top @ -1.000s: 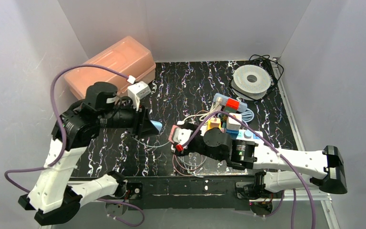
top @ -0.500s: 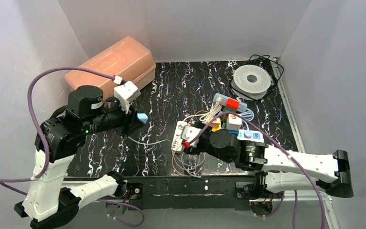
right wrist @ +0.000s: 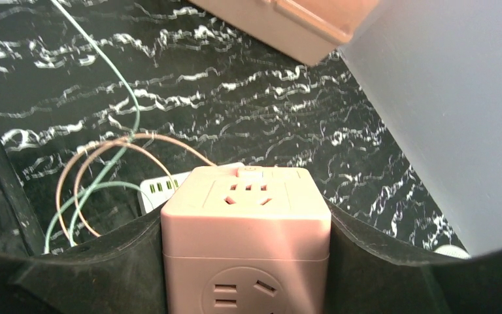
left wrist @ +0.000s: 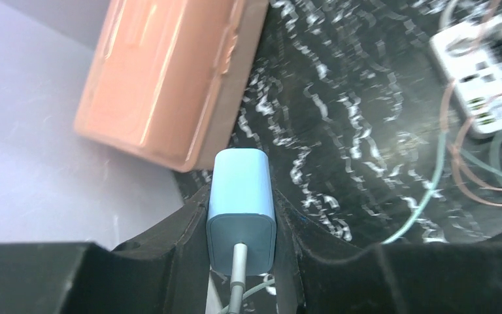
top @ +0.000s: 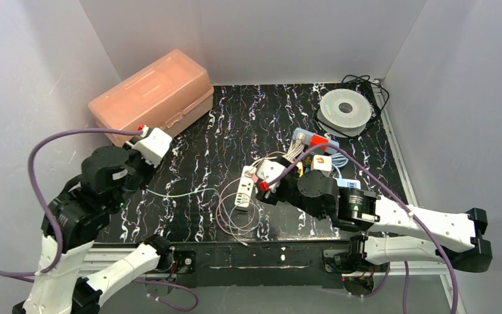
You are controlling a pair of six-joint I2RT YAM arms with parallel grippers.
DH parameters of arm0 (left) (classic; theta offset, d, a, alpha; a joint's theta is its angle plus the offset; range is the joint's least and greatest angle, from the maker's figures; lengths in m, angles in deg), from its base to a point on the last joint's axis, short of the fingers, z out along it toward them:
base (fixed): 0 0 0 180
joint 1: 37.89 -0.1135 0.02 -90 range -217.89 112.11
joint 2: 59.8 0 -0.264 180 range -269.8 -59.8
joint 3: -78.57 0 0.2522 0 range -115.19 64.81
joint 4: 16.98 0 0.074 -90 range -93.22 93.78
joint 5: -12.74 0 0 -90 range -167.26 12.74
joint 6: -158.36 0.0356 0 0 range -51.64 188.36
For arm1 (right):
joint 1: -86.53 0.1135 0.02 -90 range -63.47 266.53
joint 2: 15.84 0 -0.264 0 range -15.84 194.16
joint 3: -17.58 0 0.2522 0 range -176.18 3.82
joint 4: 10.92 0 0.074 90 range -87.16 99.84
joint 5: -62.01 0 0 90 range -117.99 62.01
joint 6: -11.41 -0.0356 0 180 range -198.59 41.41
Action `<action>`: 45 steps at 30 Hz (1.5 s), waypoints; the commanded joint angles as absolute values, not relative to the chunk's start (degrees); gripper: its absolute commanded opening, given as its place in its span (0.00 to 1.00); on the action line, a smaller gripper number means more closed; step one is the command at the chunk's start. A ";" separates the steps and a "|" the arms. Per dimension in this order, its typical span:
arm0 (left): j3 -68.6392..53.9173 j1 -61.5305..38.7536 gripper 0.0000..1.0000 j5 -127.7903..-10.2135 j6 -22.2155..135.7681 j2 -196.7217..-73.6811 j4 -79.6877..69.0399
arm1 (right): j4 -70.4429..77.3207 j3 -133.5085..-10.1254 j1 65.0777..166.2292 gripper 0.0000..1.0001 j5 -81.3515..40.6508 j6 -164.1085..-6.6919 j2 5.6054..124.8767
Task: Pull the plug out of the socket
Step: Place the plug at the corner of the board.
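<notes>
My left gripper (left wrist: 242, 199) is shut on a light blue plug (left wrist: 242, 190) with a white cable leaving its rear. It holds the plug above the black mat, near the pink box. In the top view the plug is hidden under the left wrist (top: 149, 145). My right gripper (right wrist: 246, 219) is shut on a pink cube socket (right wrist: 246, 229), whose faces show empty outlets. The top view shows the right gripper (top: 256, 180) at the mat's middle. Plug and socket are well apart.
A white power strip (top: 242, 191) lies under the cube, with thin pink and green cable loops (top: 235, 216) around it. A pink lidded box (top: 150, 91) stands at the back left. Coloured adapters (top: 317, 154) and a white spool (top: 345, 110) lie to the right.
My left gripper has drawn back to the left with the blue plug, away from the cube. My right gripper has shifted slightly right and farther with the pink cube.
</notes>
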State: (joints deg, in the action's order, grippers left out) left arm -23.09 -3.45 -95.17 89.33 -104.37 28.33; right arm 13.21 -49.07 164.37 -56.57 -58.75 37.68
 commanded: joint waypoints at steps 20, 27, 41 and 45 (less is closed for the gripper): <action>8.07 -19.77 0.03 -85.07 84.10 -108.57 25.40 | 9.49 -76.06 151.93 0.01 -33.58 -83.25 70.69; 9.30 -22.98 0.00 -71.87 89.33 -122.08 25.75 | 19.38 -80.93 148.18 0.01 -37.90 -89.70 73.13; 8.10 -22.95 0.94 -66.13 94.54 -141.34 31.06 | 56.81 -72.71 115.80 0.01 -52.78 -122.90 49.42; 5.28 -22.98 0.98 -63.71 94.20 -141.48 33.06 | 60.54 -65.85 102.76 0.01 -50.30 -125.23 43.71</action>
State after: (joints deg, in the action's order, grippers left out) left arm 8.25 -22.73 -68.40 93.63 -141.64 23.87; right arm 52.16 -71.10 111.04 -51.19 -117.76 47.25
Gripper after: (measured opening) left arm 0.978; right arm 0.697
